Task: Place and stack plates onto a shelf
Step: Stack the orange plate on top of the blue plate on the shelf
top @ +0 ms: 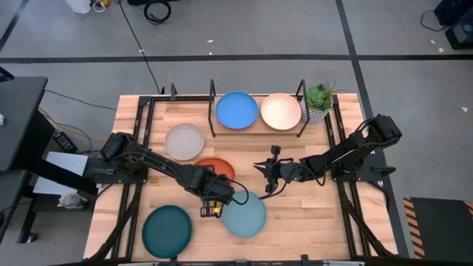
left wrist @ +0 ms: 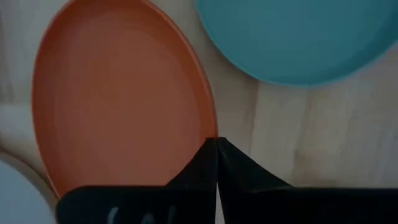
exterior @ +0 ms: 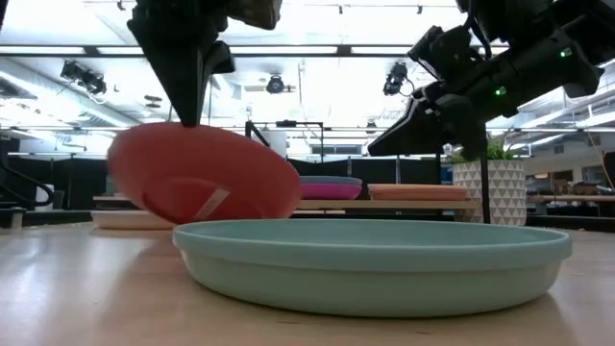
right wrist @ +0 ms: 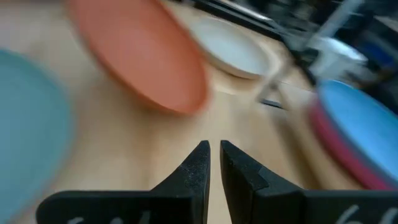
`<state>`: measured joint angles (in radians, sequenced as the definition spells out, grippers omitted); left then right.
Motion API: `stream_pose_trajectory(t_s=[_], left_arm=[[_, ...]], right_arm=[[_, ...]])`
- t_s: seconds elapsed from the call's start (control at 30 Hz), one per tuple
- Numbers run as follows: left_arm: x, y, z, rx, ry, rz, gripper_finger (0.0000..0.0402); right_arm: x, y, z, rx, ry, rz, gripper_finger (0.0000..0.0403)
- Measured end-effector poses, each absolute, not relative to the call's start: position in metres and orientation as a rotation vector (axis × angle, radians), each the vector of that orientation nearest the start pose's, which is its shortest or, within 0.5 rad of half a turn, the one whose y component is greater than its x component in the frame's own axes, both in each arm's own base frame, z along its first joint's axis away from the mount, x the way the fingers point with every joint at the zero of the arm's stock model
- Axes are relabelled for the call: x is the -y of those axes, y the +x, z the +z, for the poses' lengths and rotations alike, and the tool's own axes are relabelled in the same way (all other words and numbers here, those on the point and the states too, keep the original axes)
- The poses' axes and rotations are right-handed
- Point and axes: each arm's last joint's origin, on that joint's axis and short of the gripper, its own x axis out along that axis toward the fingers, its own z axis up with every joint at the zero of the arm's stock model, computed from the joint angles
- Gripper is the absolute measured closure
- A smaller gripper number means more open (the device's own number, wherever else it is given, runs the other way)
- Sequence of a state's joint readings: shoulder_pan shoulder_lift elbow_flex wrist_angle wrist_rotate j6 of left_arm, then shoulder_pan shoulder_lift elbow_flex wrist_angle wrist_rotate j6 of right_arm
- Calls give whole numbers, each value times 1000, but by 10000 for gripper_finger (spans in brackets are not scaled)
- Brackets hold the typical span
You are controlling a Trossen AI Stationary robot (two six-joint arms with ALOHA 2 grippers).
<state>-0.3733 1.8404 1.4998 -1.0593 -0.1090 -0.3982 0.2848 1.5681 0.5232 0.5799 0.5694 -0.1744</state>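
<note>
The left gripper is clenched on the near rim of the orange plate, a little front of the middle of the wooden table. In the low view that plate is tilted, its gripped edge raised and its far edge down, so I judge it is being lifted rather than lying flat. In the left wrist view the two dark fingers meet over the plate's rim with no gap between them.

The shelf runs along the back edge of the table, right of centre, so the plate's goal lies away from the left gripper and to the right. On it stand a blue plate and a peach plate; the low view shows a magenta plate beneath the blue one. The left arm is plainly the one that carries this plate.

The right gripper hangs just right of the orange plate, empty, its fingers nearly together with only a narrow slit between them.

Elsewhere, a grey-white plate lies behind and left of the orange one, a light teal plate sits just beside the left gripper toward the front edge, and a dark teal plate is near the front left corner.
</note>
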Motion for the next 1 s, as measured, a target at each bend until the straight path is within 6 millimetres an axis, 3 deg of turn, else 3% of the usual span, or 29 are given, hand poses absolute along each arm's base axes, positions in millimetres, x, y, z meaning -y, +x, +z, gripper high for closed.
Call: stream_pose_trajectory(t_s=[0.2, 0.77, 1.0], left_arm=[[127, 334, 238, -1357, 136, 6, 400], [117, 351, 241, -1205, 310, -3, 401], [106, 358, 242, -1178, 303, 8, 401]], right_arm=[[-70, 272, 146, -417, -401, -6, 357], [-71, 273, 148, -402, -422, 18, 254], [-75, 288, 157, -471, -471, 53, 216]])
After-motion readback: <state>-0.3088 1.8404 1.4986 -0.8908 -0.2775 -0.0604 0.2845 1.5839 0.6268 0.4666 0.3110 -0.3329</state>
